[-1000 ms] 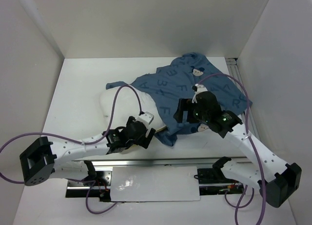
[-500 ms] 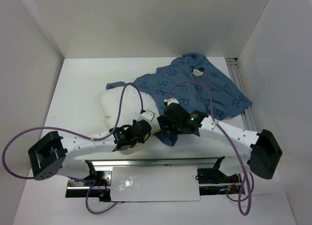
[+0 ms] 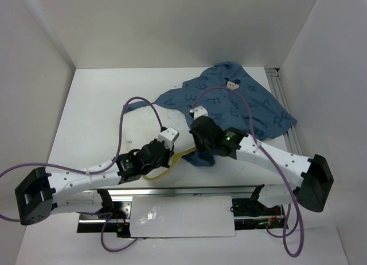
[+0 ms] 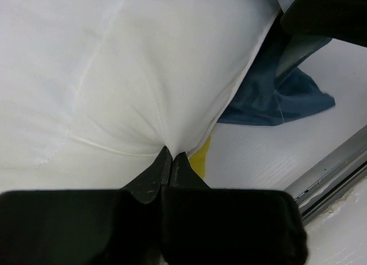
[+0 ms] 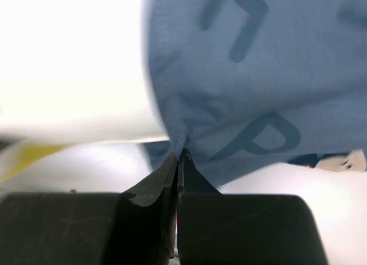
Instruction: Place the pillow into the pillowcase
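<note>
Pillow [image 4: 114,76] fabric is seen filling most of the left wrist view, white and puffy, with creases drawn toward one point. In the overhead view the pillow lies near the middle of the table [image 3: 92,104], slightly toward the near edge, just left of the pillowcase [image 3: 241,104]. A yellow strip [image 3: 172,163] is shown along its near side, trailing toward the near edge.

The pillowcase is spread in rumpled folds from the table's middle toward the far right corner, blue with darker letters; a small mouse face with a red bow [image 3: 231,85] is visible near its far end. Its near corner is bunched beside the pillow's right edge, touching it.

The left gripper [image 4: 171,156] is clenched on the near edge of the pillow, the fingertips pressed together with white cloth pinched between them, right beside the yellow strip. The right gripper [image 5: 179,156] is likewise closed, grasping a fold of the pillowcase at its near left edge, the blue cloth gathered into the tips. The two grippers are held close together, near the table's near edge and its metal rail [image 4: 332,167].
</note>
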You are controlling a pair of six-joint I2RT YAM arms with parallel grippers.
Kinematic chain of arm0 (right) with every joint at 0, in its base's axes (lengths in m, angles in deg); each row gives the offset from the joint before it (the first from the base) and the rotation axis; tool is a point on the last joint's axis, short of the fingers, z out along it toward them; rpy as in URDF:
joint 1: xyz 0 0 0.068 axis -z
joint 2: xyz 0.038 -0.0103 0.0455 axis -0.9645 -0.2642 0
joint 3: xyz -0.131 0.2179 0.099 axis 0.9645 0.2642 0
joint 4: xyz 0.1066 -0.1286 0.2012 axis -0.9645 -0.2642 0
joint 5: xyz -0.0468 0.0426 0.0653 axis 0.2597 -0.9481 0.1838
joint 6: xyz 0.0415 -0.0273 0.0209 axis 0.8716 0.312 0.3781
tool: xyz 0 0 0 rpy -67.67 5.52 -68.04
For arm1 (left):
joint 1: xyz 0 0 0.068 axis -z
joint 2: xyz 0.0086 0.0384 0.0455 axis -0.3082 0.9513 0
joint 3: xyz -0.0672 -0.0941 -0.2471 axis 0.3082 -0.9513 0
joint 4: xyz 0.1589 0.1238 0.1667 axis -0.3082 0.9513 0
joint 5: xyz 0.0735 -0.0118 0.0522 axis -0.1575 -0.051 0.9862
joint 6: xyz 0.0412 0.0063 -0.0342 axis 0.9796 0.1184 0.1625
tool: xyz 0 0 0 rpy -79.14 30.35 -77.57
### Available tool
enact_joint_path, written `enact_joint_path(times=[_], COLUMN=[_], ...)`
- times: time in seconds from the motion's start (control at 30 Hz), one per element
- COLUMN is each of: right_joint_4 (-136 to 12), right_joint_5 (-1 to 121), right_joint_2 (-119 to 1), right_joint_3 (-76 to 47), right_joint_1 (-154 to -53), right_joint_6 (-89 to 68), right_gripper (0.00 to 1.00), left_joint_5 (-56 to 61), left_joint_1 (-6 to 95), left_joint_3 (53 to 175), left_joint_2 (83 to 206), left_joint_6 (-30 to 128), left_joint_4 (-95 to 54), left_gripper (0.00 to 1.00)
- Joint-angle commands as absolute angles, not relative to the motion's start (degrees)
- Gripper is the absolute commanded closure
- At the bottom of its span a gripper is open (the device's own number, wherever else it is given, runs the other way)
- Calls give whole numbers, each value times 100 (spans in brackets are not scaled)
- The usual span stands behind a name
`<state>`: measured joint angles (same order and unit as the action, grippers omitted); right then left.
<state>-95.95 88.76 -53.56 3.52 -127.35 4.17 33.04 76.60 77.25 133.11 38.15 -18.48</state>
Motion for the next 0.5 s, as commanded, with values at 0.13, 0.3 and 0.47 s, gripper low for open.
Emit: enact_joint_path(times=[0.13, 0.3, 0.47], right_joint_4=[-8071, -7632, -7323], right_joint_5=[5511, 3312, 2186], right_joint_2=[-4628, -4698, -4584], right_joint_3=[-134, -424, -530], right_joint_1=[-12856, -12856, -12856], right_joint_6=[-756, -950, -1003], right_gripper=[100, 100, 100], left_joint_5=[3209, 3639, 4245], left_joint_1=[7693, 7500, 7280], left_joint_3=[8563, 9108, 9311], left_joint_2=[13565, 13829, 13970], left_joint_6=[3922, 3677, 3176], left_joint_4=[-3020, -3109, -3424], left_gripper=[100, 100, 100])
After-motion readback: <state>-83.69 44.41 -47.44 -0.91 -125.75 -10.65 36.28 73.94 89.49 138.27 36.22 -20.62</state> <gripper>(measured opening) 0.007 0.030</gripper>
